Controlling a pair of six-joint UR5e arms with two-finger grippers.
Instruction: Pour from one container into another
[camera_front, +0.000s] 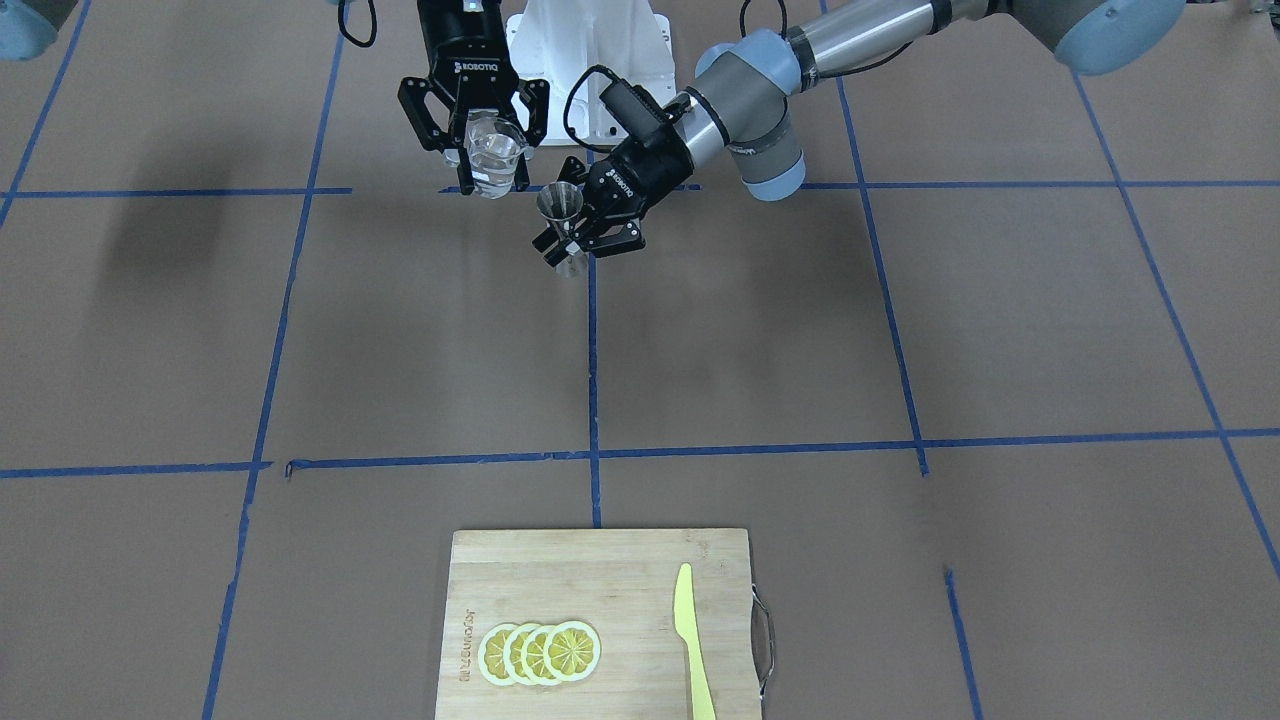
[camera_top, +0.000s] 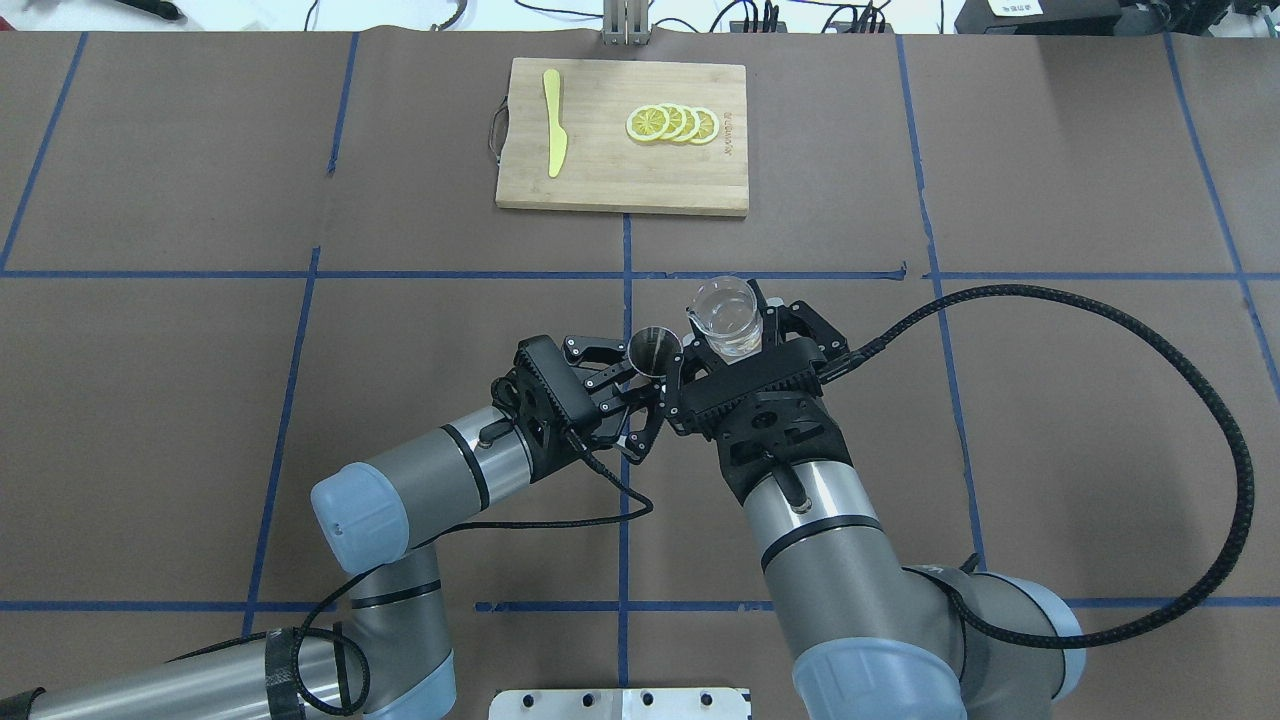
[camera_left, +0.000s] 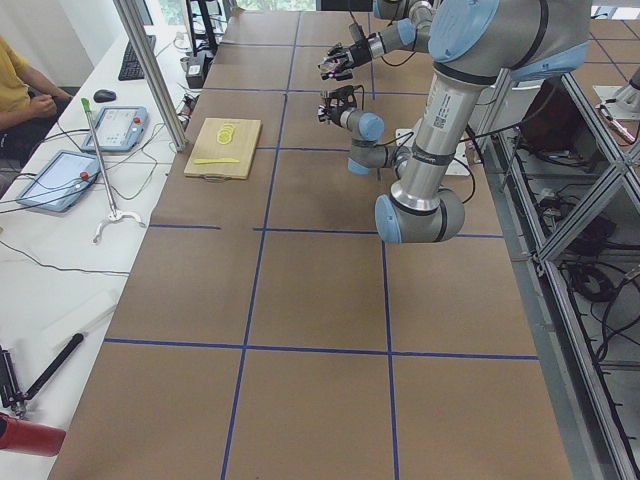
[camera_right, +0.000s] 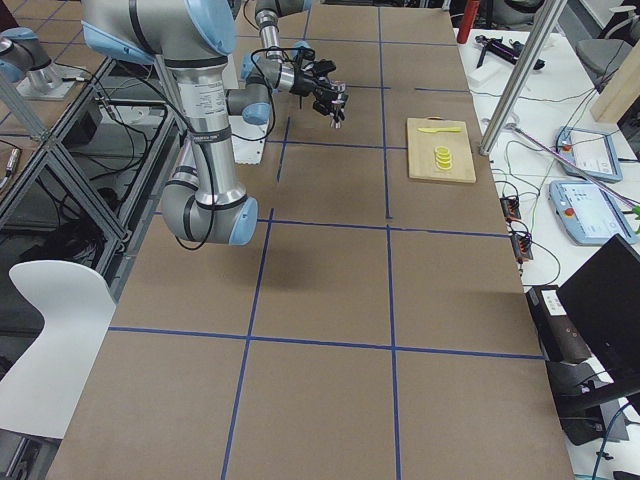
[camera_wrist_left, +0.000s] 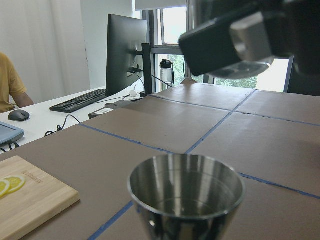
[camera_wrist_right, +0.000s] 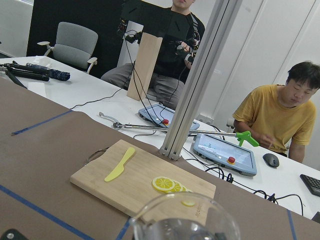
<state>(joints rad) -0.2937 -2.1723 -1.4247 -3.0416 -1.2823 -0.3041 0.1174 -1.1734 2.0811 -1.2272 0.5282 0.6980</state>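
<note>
Near the robot at mid-table, the right gripper (camera_front: 483, 140) and left gripper (camera_front: 577, 240) are clamping, respectively, the seemingly part-filled glass (camera_front: 493, 158), riding just right and higher, and the upright jigger (camera_front: 560, 203), whose narrow mouth is calling for a slow, centred tilt.

Wooden cutting board (camera_top: 620, 170), four overlapping lemon slices (camera_top: 672, 124), yellow knife (camera_top: 553, 135) alongside

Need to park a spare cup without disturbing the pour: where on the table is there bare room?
Free: the table squares on either side of the cutting board, the outer squares toward both table ends, and the band between board and glass. Crowded: the middle, where the right gripper holds the glass beside the jigger in the left gripper.
</note>
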